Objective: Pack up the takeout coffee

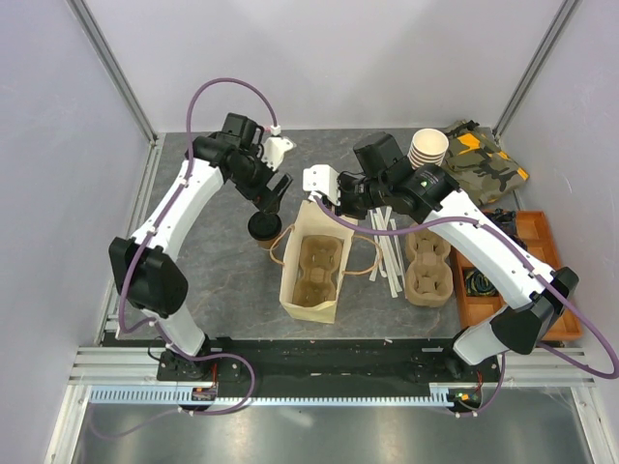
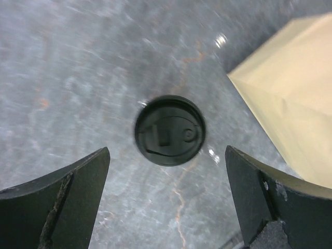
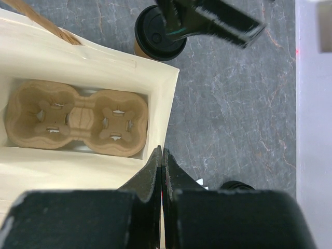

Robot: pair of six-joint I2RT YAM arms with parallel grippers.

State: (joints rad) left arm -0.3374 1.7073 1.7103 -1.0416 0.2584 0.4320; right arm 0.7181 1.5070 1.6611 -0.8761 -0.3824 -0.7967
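The small brown kraft-paper cup with a round black plastic lid [image 2: 169, 130] stands on the grey marbled table [image 2: 78, 62], just beside an open cream paper bag [image 3: 78, 57]. The left tool [image 2: 167, 151] hangs directly above it, jaws spread wide and holding nothing. The right tool [image 3: 162, 155] is closed, pinching the bag's rim; a brown moulded-pulp cup carrier [image 3: 78, 116] lies inside.

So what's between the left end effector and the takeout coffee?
Nothing: the left wrist view shows the open left end effector straight above the takeout coffee, gap clear.
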